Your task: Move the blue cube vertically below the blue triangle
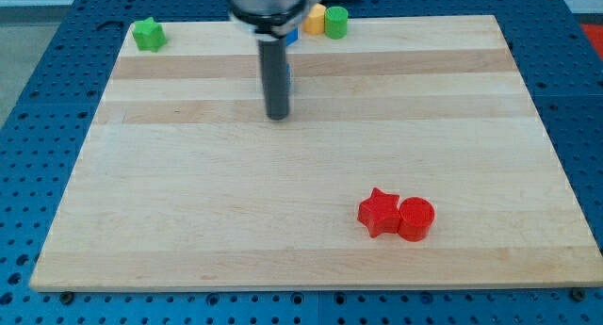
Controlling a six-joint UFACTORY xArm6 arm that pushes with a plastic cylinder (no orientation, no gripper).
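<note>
Wooden board seen from above. A green star block sits at eleven o'clock. My tip rests near twelve o'clock, a bare rod holding nothing. Behind the rod, slivers of a blue block show, shape unclear. Just right: a yellow block touching a green cylinder. At five o'clock, a red star touches a red cylinder.

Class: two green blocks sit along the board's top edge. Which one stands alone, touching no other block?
The green star at the view's top left stands alone. The green cylinder sits right against a yellow block.
</note>
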